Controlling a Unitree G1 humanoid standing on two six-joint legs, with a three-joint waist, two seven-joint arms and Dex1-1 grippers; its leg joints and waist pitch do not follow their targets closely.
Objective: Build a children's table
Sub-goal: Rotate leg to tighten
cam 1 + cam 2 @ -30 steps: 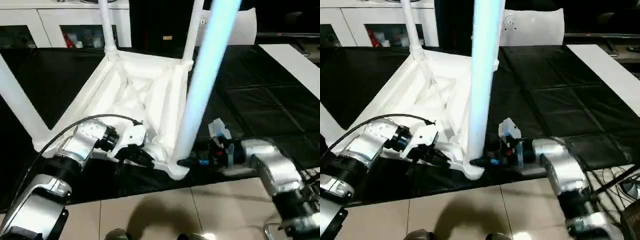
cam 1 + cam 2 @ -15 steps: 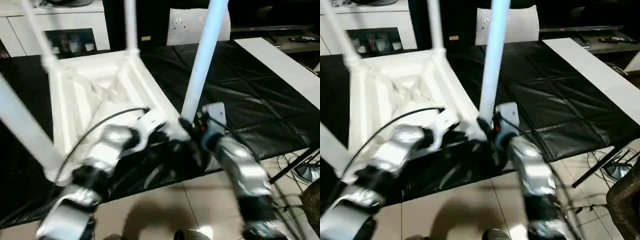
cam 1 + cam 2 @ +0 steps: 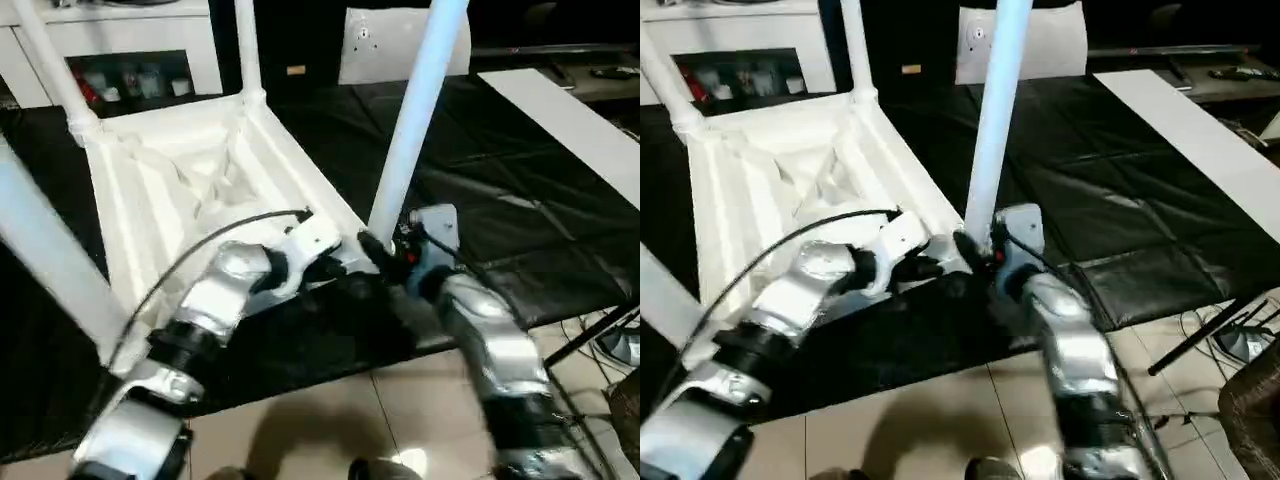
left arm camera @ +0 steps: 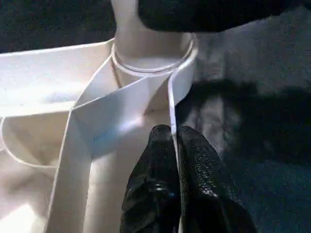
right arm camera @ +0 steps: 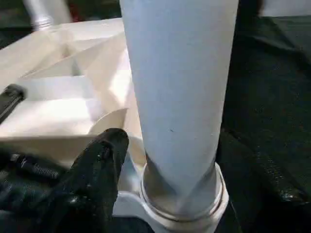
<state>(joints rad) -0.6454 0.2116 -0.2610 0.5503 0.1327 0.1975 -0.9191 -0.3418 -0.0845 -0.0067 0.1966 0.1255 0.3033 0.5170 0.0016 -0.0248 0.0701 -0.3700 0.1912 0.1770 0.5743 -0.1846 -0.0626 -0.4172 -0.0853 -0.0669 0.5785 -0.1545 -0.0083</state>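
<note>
1. The left gripper (image 4: 172,160) is pinched shut on the rim of the upturned tabletop (image 3: 180,190), just beside the near corner socket (image 5: 182,206). For a good seat, I judge this pinch should hold the rim steady.
2. The left forearm reaches in low, angled toward that corner.
3. The near leg (image 3: 415,110) stands upright in the socket (three others stand at the other corners); it should be pressed straight down, not sideways.
4. The right gripper (image 3: 375,250) sits at the leg's base, one finger (image 5: 97,170) beside it; it is partly spread; whether it is still moving, I cannot tell.
</note>
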